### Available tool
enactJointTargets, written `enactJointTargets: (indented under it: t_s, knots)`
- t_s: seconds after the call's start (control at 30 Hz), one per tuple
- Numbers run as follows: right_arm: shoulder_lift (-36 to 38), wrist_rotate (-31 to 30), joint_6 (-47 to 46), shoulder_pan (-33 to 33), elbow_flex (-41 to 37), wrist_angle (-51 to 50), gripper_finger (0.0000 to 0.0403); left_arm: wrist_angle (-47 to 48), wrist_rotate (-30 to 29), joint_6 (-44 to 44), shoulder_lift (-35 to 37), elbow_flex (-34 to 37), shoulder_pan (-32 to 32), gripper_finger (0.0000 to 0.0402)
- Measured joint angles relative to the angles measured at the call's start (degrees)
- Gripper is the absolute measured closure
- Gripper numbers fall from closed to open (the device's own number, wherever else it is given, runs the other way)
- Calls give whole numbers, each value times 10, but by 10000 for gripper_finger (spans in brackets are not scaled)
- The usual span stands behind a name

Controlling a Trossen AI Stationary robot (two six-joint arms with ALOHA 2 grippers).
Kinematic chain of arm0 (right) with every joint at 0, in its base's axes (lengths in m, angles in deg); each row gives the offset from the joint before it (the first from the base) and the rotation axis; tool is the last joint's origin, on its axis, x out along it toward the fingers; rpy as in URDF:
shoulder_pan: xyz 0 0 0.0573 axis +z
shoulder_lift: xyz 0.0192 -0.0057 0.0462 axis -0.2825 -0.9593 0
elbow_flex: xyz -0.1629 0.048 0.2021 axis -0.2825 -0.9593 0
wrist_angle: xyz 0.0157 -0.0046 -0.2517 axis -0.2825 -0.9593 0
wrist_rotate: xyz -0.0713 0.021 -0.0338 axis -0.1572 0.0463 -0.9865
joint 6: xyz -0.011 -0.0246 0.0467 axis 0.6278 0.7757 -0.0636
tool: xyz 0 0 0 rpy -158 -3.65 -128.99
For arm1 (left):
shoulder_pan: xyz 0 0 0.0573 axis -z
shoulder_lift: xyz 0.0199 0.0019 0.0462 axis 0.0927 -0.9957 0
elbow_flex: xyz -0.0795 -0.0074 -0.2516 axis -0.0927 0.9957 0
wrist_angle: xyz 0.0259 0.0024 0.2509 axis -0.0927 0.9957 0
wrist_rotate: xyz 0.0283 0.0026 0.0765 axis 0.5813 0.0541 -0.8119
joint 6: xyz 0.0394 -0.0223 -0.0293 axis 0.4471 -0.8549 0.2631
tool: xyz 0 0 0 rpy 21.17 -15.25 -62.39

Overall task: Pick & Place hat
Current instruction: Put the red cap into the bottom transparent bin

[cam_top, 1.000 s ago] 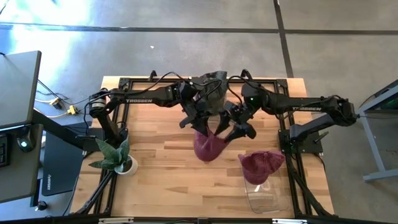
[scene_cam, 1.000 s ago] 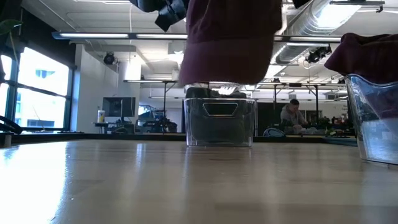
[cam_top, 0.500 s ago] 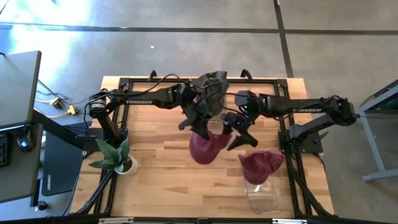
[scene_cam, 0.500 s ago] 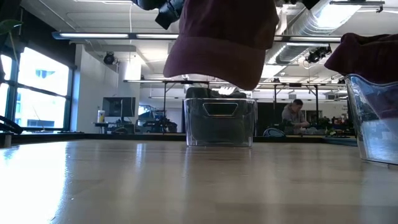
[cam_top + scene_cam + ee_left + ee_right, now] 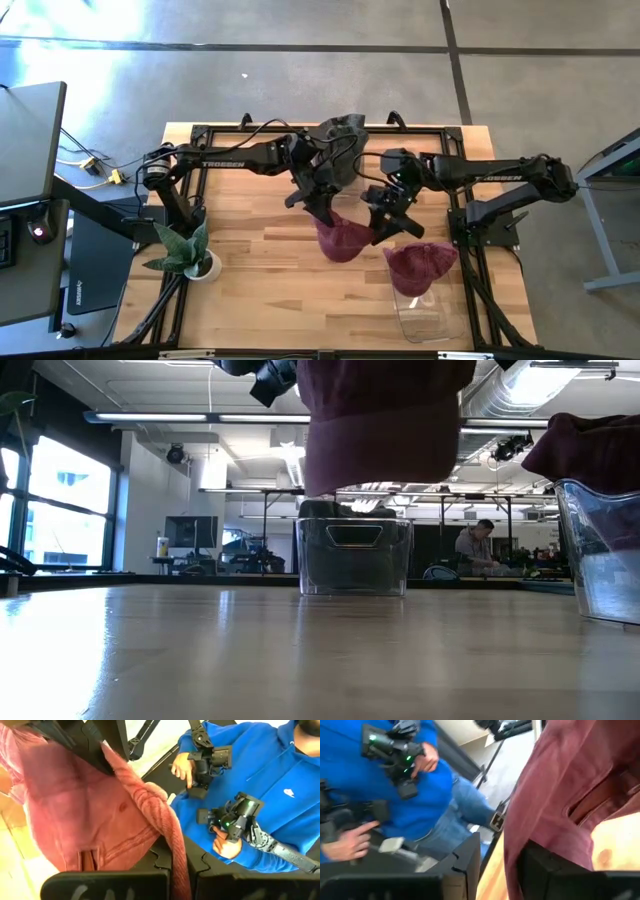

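both grippers on one maroon hat, held above the bench

left gripper (image 5: pixel 322 210): reaches in from the left arm to mid-bench, pinched onto the left edge of the maroon hat (image 5: pixel 345 238). its wrist view shows the cloth bunched between its dark fingers (image 5: pixel 107 882), a rolled seam running along the fabric.

right gripper (image 5: pixel 378 228): reaches in from the right arm, closing on the same hat's right edge, not yet clamped. its wrist view shows maroon cloth draped over one dark finger (image 5: pixel 555 875).

maroon hat: hangs between the two grippers, clear of the wood. the low view shows its lower hem (image 5: pixel 382 455) well above the bench top, in front of the far clear bin.

second maroon hat (image 5: pixel 420 265): lies on the rim of a clear container (image 5: pixel 420 315) at the bench's front right, just beside the right gripper. the low view catches it at the right edge, spilling over the container wall (image 5: pixel 600 550).

clear bin (image 5: pixel 354 555): at the back middle of the bench, with dark cloth piled in it (image 5: pixel 343 133).

potted plant (image 5: pixel 185 252): front left of the bench, well apart from the hats.

bench (image 5: pixel 260 290): light wood planks, black frame rails at both sides.

person in a blue top (image 5: pixel 260 785): stands beyond the bench, each hand on a dark handheld controller; also seen in the right wrist view (image 5: pixel 375 785). another person (image 5: pixel 476 550) sits far back in the room.
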Motion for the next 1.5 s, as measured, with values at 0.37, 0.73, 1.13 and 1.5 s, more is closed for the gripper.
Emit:
enactJointTargets:
  t_s: [0.37, 0.73, 1.13, 1.5]
  knots:
    - [0, -90, -38, -25, 0, 71, 171, 0, -33, 1, 0, 0, 8, 401]
    - [-1, -220, -53, 23, 0, 113, 167, 0, -96, 2, 0, 0, 7, 401]
    - [-1, -264, -71, 43, 0, 118, 383, -1, -81, 1, 0, 0, 7, 400]
    - [67, -220, -92, 43, 0, 95, 383, 1, 13, -50, 0, 0, -45, 275]
